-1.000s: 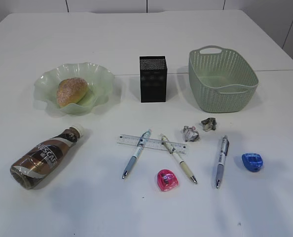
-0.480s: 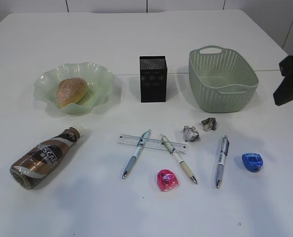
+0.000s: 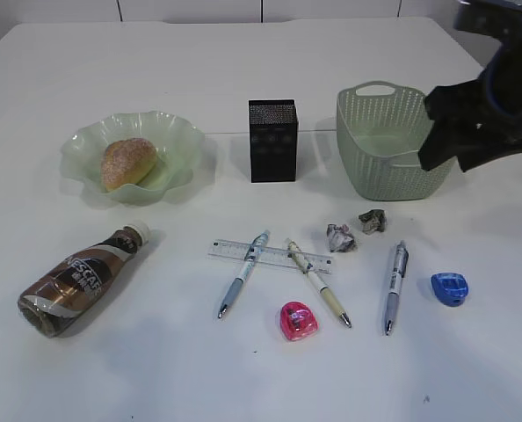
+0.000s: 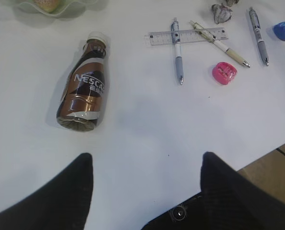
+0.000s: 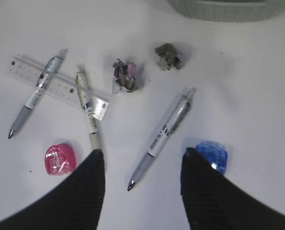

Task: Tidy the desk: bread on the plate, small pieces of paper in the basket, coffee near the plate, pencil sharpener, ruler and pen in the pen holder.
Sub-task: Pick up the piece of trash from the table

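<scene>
The bread (image 3: 127, 163) lies on the green plate (image 3: 180, 139). The coffee bottle (image 3: 81, 280) lies on its side at the front left. Two paper balls (image 3: 340, 237) (image 3: 373, 221) sit in front of the green basket (image 3: 393, 141). A clear ruler (image 3: 270, 255), three pens (image 3: 242, 274) (image 3: 318, 281) (image 3: 395, 286), a pink sharpener (image 3: 298, 321) and a blue sharpener (image 3: 450, 288) lie in front of the black pen holder (image 3: 272, 141). My right gripper (image 5: 142, 153) is open and empty, high above the right-hand pen (image 5: 164, 132) and blue sharpener (image 5: 212, 155). My left gripper (image 4: 146, 157) is open and empty, high above the table's front edge.
The right arm (image 3: 485, 97) hangs over the basket's right end. The table's front edge (image 4: 277, 155) shows at the lower right of the left wrist view. The left gripper is outside the exterior view.
My right arm has come into the exterior view from the right edge and moved left toward the basket. The objects on the table have not moved.
</scene>
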Available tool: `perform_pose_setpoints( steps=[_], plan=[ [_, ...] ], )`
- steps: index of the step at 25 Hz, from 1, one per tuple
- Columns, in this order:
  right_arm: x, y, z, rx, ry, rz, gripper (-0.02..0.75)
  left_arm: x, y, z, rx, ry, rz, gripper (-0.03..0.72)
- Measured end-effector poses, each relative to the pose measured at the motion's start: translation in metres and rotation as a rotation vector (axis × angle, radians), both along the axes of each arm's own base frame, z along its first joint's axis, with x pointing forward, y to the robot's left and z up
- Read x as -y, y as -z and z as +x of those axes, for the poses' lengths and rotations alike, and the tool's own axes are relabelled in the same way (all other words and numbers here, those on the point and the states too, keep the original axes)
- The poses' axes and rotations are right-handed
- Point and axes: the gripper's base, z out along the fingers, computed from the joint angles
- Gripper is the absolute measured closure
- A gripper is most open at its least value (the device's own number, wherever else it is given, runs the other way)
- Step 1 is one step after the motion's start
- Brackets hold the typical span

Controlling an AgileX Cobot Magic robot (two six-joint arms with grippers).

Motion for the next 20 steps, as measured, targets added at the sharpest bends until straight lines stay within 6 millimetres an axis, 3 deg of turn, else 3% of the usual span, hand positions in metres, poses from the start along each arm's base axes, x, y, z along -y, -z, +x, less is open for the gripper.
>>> perform_pose_setpoints(
  steps=[3,10,20],
  plan=[
    [-0.014,0.005,0.014,-0.003,-0.051,-0.031,0.33,0.0,0.0,0.0,0.0,0.0,0.0,0.198],
    [-0.022,0.028,0.043,-0.073,-0.085,-0.136,0.33,0.001,0.001,0.001,0.013,-0.002,-0.009,0.198],
    [-0.025,0.069,0.07,-0.162,-0.097,-0.177,0.331,0.008,0.027,0.016,-0.033,-0.012,-0.011,0.2]
  ],
)
